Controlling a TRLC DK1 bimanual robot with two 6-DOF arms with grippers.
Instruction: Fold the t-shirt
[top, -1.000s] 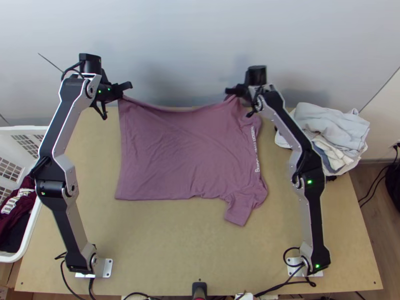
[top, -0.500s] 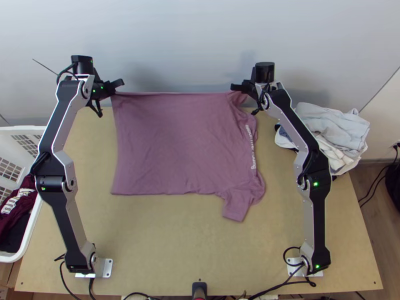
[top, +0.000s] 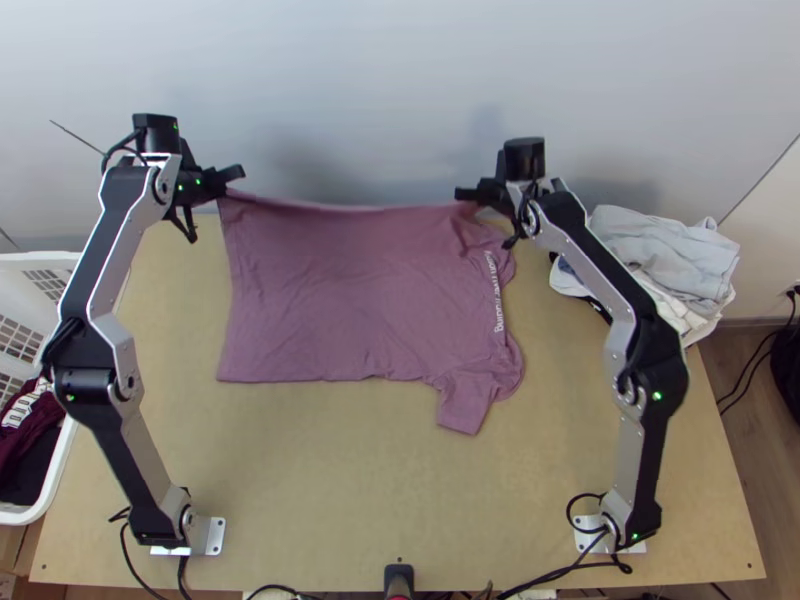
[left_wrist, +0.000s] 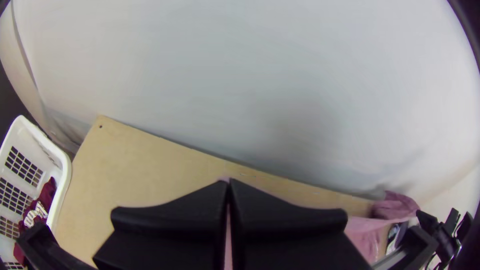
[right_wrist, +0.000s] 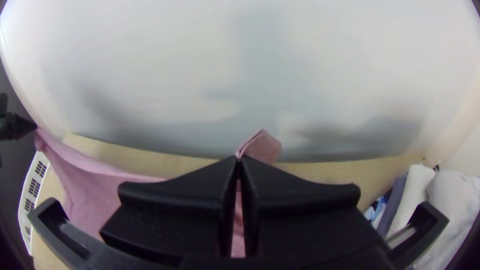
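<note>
You have the mauve-pink cotton t-shirt (top: 350, 290) stretched between your two arms, its far edge raised in a shallow sag toward the pale wall (top: 350, 80), while the nearer part lies broadly spread on the light wooden table (top: 330, 480). Your left pincer (top: 230, 179) has its wide black fingers brought together on the shirt's far left corner; in the left wrist view you can see a sliver of pink between them. Your right pincer (top: 467, 195) is likewise closed on the far edge, toward its right end, and in the right wrist view a small flap of cloth (right_wrist: 263, 146) pokes up past the fingertips.

Look down the shirt's right side and you find white lettering (top: 493, 290) running along it, with some loose, bunched cloth just by the right pincer. A short sleeve (top: 464, 402) sticks out at the near right corner, pointing toward you, and the near edge to its left lies fairly straight on the table. You cannot tell how many layers lie there.

At your right, a heap of pale grey, white and blue clothes (top: 665, 255) sits on the table's far right corner. At your left stands a white plastic laundry basket (top: 38, 262) with a maroon garment (top: 17, 445) inside
</note>
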